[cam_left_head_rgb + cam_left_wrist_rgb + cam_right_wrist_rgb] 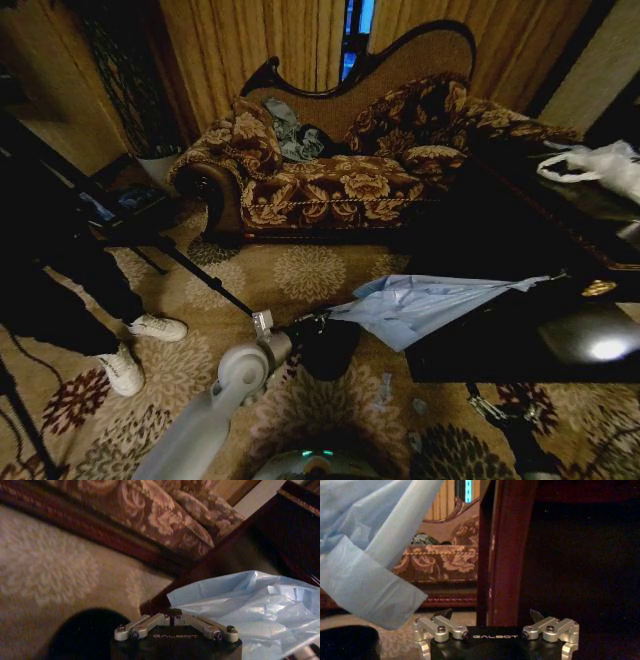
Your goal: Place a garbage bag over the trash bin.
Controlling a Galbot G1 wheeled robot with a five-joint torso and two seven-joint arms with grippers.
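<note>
above the trash bin (330, 348), left gripper (318, 320) pinches the garbage bag (420, 305).

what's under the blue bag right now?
The garbage bag is stretched from the left gripper across to the dark table. Under its left end stands the trash bin, on the carpet. The bin's opening is too dark to see into.

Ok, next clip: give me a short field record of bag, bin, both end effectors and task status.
bag: thin pale blue plastic garbage bag, stretched from the low black table's edge toward the bin, hanging above the carpet
bin: small black round trash bin on the patterned carpet, uncovered
left end effector: shut on the bag's corner, above the bin
right end effector: open, beside a table leg
status: bag not yet over the bin
</note>
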